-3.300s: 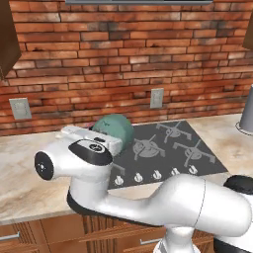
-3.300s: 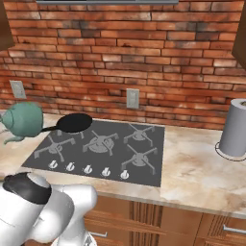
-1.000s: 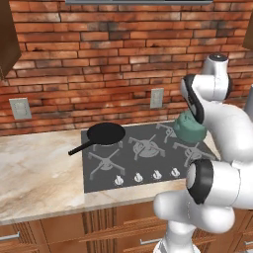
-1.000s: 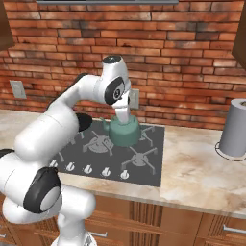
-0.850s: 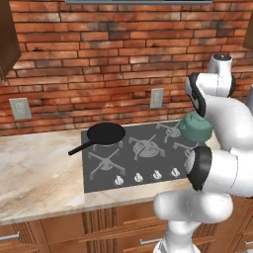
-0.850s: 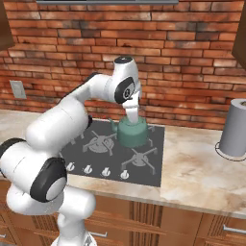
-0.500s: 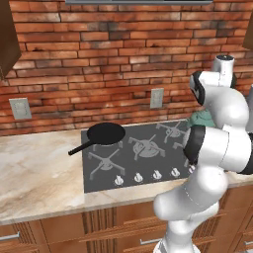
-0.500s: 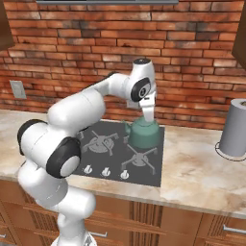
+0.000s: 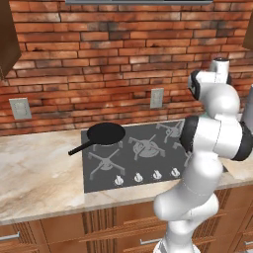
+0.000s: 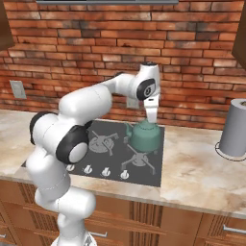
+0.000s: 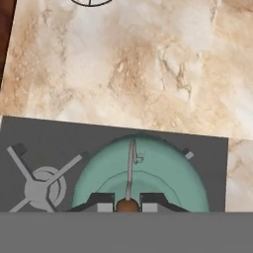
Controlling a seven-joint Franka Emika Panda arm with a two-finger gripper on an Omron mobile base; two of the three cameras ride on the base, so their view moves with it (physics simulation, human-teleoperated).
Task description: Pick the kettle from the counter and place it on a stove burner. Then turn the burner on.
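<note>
- Your counter (image 10: 202, 168) runs under the brick wall, with the dark cooktop (image 10: 156, 168) set into it.
- The arm reaches over the cooktop's far right corner.
- A frying pan (image 9: 105, 133) sits on the back left burner.
- The kettle (image 10: 144, 136) hangs from the claw over the back right burner (image 9: 170, 129); can't tell if it's touching the grate.
- The claw (image 11: 127, 202) is clamped on the brown middle of the kettle's handle.
- Little white knobs (image 10: 106, 171) line the front edge.
</note>
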